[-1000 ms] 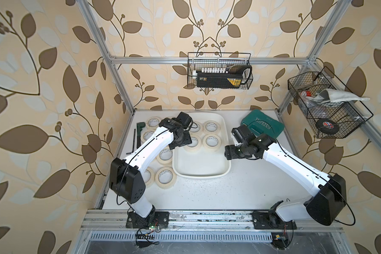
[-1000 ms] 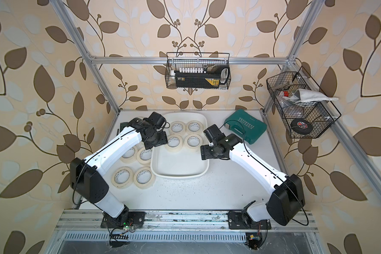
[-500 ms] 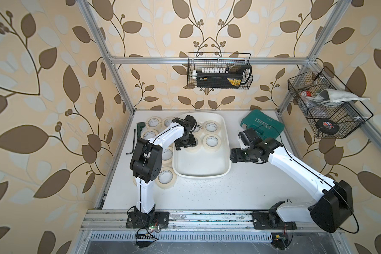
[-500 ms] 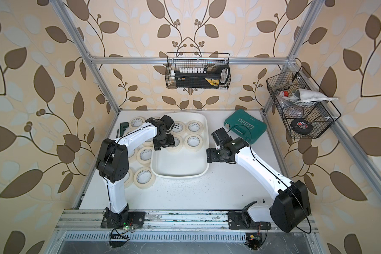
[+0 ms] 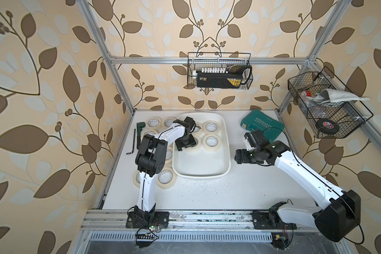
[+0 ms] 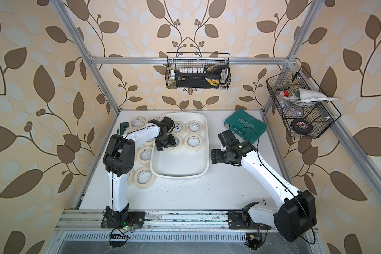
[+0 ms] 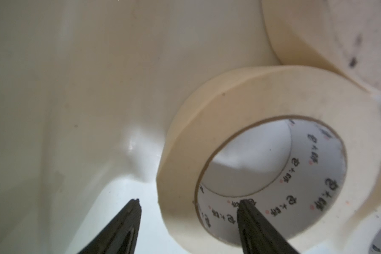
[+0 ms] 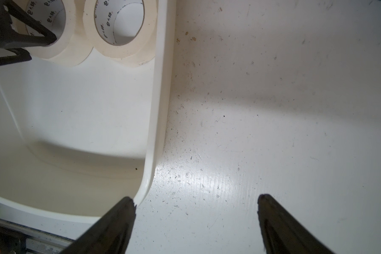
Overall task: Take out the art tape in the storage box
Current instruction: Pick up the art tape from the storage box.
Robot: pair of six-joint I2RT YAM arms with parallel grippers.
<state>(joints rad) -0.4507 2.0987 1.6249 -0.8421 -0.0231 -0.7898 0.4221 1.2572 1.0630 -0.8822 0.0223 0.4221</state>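
Cream tape rolls, flat rings of matte paper wound on white cores printed with small black characters, lie in the far half of the box in both top views. I count four there, packed close together, and the near half of the glossy floor is bare. The box is a shallow white plastic tub with rounded corners and a flared rim. It sits on the scuffed, speckled white counter.

My left hand is down inside the box at the near-left roll. Its two thin black fingers stand apart, astride the wall of that ring. One finger is inside the core by the printed lining. The other finger is outside, with a clear gap between it and the tape's smooth outer face. I see no clamp on anything.

My right hand hangs over the counter just beside the box's right rim. Its fingers are spread wide and hold nothing.

More of the same rolls lie flat on the counter to the left of the box, some partly hidden behind the left arm. A teal hard case with pale lettering on its lid lies at the back right, beyond the right hand.
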